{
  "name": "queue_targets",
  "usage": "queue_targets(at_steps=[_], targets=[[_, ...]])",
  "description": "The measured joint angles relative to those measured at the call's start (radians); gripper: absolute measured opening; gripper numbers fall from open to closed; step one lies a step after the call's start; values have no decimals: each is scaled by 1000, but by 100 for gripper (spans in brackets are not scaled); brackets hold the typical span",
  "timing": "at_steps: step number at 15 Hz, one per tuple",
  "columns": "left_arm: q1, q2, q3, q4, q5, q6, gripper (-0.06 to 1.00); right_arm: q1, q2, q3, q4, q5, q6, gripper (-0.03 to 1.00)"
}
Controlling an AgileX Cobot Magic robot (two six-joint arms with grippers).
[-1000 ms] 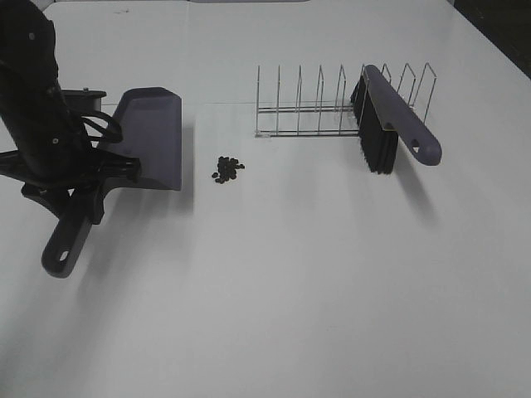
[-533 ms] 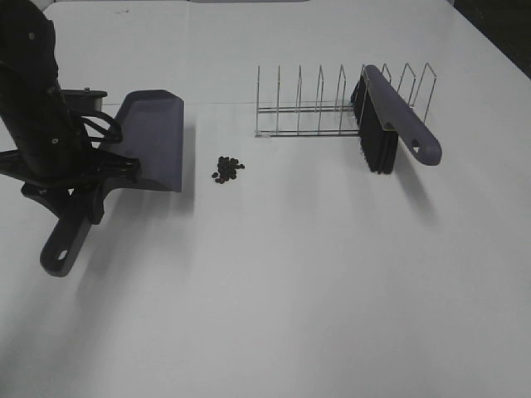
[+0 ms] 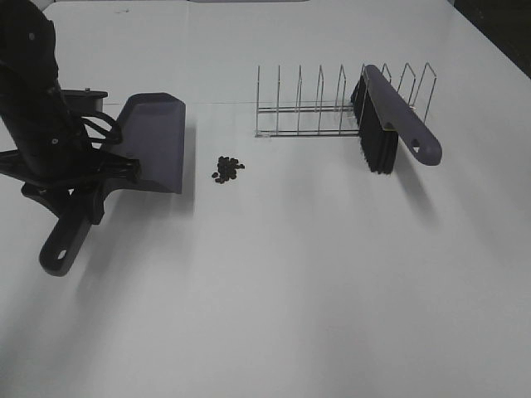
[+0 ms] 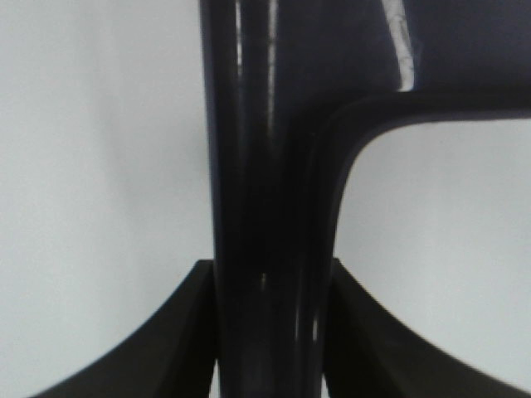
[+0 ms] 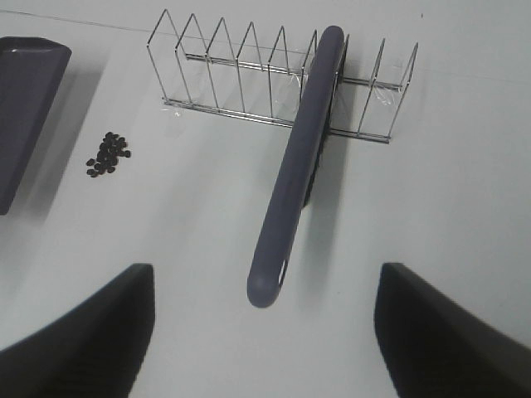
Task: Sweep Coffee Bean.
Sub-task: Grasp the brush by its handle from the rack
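Note:
A small pile of dark coffee beans (image 3: 226, 168) lies on the white table, and also shows in the right wrist view (image 5: 108, 154). The purple-grey dustpan (image 3: 155, 141) sits just left of the beans, its front edge a short gap from them. My left gripper (image 3: 85, 192) is shut on the dustpan's handle (image 4: 265, 207), which fills the gap between its fingers (image 4: 178, 340). A purple-grey brush (image 3: 397, 123) with black bristles leans in a wire rack (image 3: 315, 104). My right gripper (image 5: 265, 332) is open and empty, above the brush handle (image 5: 299, 166); it is out of the high view.
The wire rack (image 5: 249, 79) stands behind and to the right of the beans. The dustpan's corner shows at the edge of the right wrist view (image 5: 25, 108). The table's dark edge is at the far right (image 3: 498, 33).
The dustpan has shifted slightly towards the beans in my left gripper's hold. The beans, brush and rack have not moved.

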Motion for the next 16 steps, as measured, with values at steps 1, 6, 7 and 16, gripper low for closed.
queue_targets(at_steps=[1,6,7,16], targets=[[0,0,0,0,0,1,35,0,79,-89,0,29,21,65],[0,0,0,0,0,3,35,0,471,-485,-8,211,148,59],[0,0,0,0,-1,3,35,0,538,-555,-13,219,157,58],[0,0,0,-1,-4,3,35,52,924,-851,-139,221,160,58]])
